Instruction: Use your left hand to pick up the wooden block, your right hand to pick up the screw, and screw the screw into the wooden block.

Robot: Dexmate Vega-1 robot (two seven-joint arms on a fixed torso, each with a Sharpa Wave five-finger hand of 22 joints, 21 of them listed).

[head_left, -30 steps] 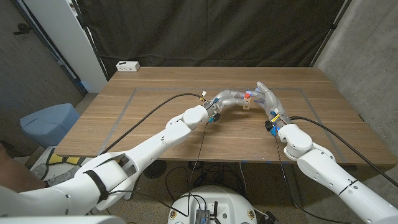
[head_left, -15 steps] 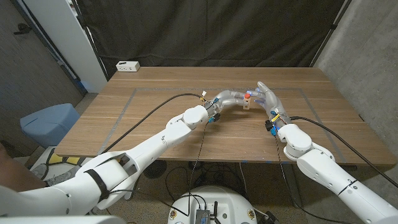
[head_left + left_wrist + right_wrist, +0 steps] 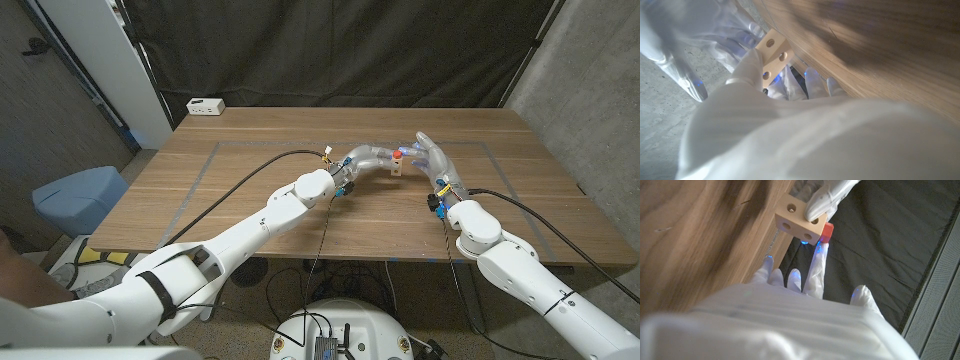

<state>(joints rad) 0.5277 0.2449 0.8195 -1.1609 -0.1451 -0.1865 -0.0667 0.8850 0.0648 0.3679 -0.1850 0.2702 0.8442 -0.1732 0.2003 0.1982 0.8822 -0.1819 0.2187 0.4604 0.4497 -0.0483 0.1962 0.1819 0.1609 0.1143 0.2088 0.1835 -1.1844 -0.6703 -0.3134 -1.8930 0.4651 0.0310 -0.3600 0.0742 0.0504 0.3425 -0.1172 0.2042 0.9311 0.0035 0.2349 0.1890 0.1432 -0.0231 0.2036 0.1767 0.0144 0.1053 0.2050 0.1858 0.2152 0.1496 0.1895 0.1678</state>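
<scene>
The head view looks down from high above the counter (image 3: 250,170), facing the dark curtain (image 3: 340,50) at 12 o'clock, both arms entering from the bottom corners. It stands well back. The left wrist view sits very close behind the left hand (image 3: 790,125), its white back blurred, the counter turned overhead. The right wrist view sits equally close behind the right hand (image 3: 790,310), apparently also turned. All three views share the wooden block (image 3: 398,165) (image 3: 772,55) (image 3: 800,220) near mid-counter.
</scene>
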